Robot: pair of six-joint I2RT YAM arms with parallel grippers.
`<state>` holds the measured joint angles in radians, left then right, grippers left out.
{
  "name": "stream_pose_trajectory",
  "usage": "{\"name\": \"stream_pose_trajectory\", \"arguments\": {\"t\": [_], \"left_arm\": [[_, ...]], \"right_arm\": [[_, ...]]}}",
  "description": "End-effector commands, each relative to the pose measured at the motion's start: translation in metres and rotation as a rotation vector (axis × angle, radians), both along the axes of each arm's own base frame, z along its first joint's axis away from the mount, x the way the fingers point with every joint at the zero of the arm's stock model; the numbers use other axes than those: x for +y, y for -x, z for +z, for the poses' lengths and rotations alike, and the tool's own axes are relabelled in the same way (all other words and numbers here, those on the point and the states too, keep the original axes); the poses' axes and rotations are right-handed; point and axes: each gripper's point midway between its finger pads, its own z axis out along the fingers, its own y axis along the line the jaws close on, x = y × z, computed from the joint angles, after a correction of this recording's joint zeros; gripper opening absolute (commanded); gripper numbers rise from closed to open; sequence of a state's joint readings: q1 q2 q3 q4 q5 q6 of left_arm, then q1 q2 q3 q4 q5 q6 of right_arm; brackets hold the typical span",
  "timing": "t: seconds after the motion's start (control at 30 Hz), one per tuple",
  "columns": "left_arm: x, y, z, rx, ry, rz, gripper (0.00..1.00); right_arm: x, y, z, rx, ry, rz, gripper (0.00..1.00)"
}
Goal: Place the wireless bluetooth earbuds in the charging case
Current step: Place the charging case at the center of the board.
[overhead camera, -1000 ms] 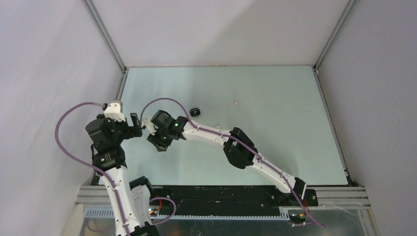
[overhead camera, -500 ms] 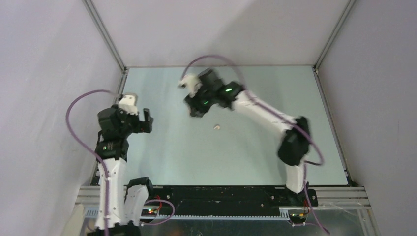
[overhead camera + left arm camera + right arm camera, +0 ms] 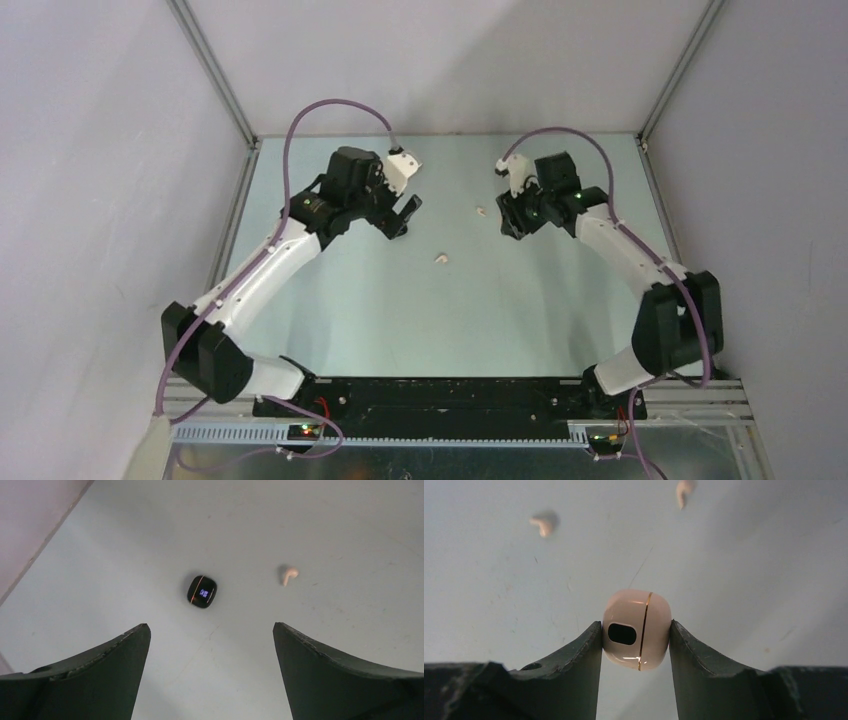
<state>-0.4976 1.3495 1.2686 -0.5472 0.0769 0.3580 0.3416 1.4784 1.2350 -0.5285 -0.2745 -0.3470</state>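
Beige plastic, bean-small and glossy, one earbud [image 3: 543, 523] and a second earbud [image 3: 684, 491] lay loose on the bench [image 3: 560, 300], apart from each other and beyond the right end effector [image 3: 636, 625]. That was clamped on the closed beige charging case [image 3: 634, 607]. Each bud looked feather-light, hard and slippery, apt to skid or pop from a pinch. Gripping across the fat bulb, stem left free, seemed best. The left end effector [image 3: 211, 627] hung with fingers wide apart, holding nothing, a black case [image 3: 201, 591] lying ahead of it. Half a second earlier the left arm was tucked by the bench's left edge and the right arm reached the middle; now both stretched toward the far side.
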Motion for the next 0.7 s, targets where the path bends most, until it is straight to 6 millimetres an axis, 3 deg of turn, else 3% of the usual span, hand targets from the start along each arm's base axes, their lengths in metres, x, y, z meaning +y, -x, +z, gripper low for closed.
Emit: {"name": "stream_pose_trajectory", "arguments": {"t": [0.0,0.17,0.27,0.4,0.53,0.67], "left_arm": [[-0.031,-0.009,0.023,-0.015,0.096,-0.077,0.99],[-0.040,-0.012,0.018,0.009,0.124,-0.078,0.99],[-0.041,0.001,0.002,0.040,0.106,-0.141,0.99],[-0.037,0.019,-0.021,0.044,0.060,-0.234,0.99],[-0.040,0.022,-0.033,0.023,0.084,-0.249,0.99],[-0.047,0.020,-0.034,0.052,0.136,-0.230,0.99]], "right_arm": [[0.003,-0.001,-0.038,0.092,-0.039,0.043,0.48],[0.003,-0.004,-0.091,0.252,-0.070,-0.015,0.48],[0.007,-0.008,-0.117,0.297,-0.061,-0.029,0.49],[0.013,-0.007,-0.132,0.325,-0.017,-0.028,0.50],[0.020,-0.003,-0.143,0.337,0.049,-0.009,0.54],[0.032,0.005,-0.140,0.350,0.096,0.052,0.72]]}}
